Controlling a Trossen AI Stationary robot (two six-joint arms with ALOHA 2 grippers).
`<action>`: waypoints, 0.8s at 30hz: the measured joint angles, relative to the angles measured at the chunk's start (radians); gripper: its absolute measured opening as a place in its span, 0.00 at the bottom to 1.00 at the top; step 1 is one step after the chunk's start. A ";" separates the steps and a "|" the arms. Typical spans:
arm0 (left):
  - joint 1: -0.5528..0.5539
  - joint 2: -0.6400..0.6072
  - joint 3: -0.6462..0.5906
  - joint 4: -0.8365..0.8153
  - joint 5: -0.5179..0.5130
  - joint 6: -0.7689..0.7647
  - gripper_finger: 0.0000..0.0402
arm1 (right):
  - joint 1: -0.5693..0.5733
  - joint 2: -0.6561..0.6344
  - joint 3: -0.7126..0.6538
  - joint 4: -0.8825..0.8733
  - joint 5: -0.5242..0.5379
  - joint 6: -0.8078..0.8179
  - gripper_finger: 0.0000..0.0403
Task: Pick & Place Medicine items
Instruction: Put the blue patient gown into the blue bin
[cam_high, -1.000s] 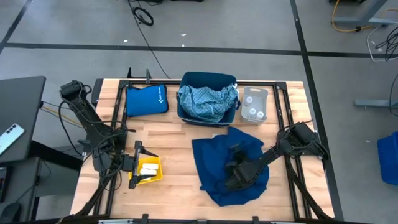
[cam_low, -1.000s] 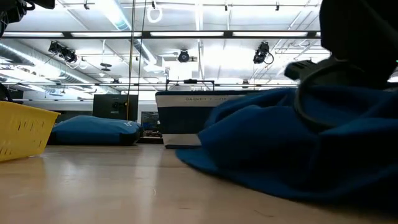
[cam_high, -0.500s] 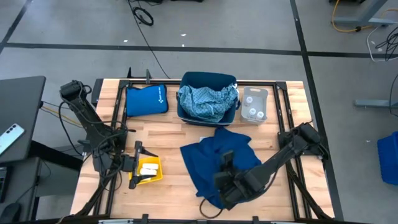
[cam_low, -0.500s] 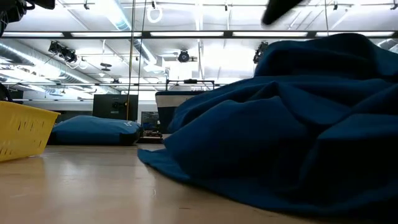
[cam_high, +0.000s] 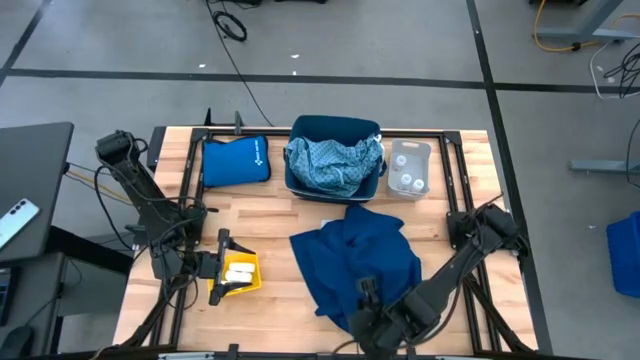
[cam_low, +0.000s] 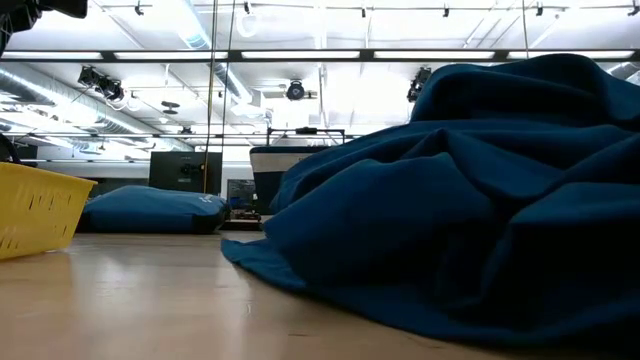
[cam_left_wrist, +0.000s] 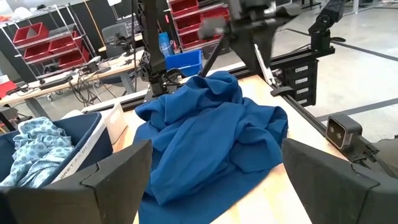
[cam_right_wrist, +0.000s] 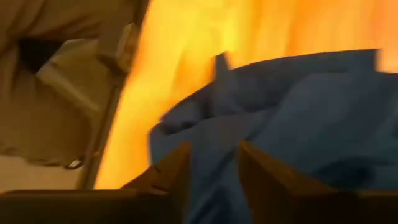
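Rumpled dark blue cloth (cam_low: 450, 210) fills right; yellow tray (cam_low: 35, 208) left; blue pouch (cam_low: 150, 210) behind.

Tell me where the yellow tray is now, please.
In the high view, the yellow tray sits on the table's left side near the front edge, right beside the left gripper, with the dark blue cloth to its right.

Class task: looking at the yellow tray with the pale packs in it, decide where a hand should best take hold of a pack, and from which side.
Probably from straight above, across a pack's short width: they lie flat inside the tray, whose walls block any sideways approach.
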 joint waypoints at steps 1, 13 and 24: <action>0.000 0.000 0.000 0.001 0.000 0.000 0.90 | 0.009 0.010 0.000 0.005 -0.012 0.013 0.38; 0.000 0.000 0.000 -0.005 0.002 0.014 0.90 | 0.108 0.225 -0.001 0.021 -0.169 0.059 0.46; 0.000 0.000 0.000 -0.004 0.006 0.021 0.90 | 0.085 0.244 -0.002 -0.052 -0.159 0.407 0.55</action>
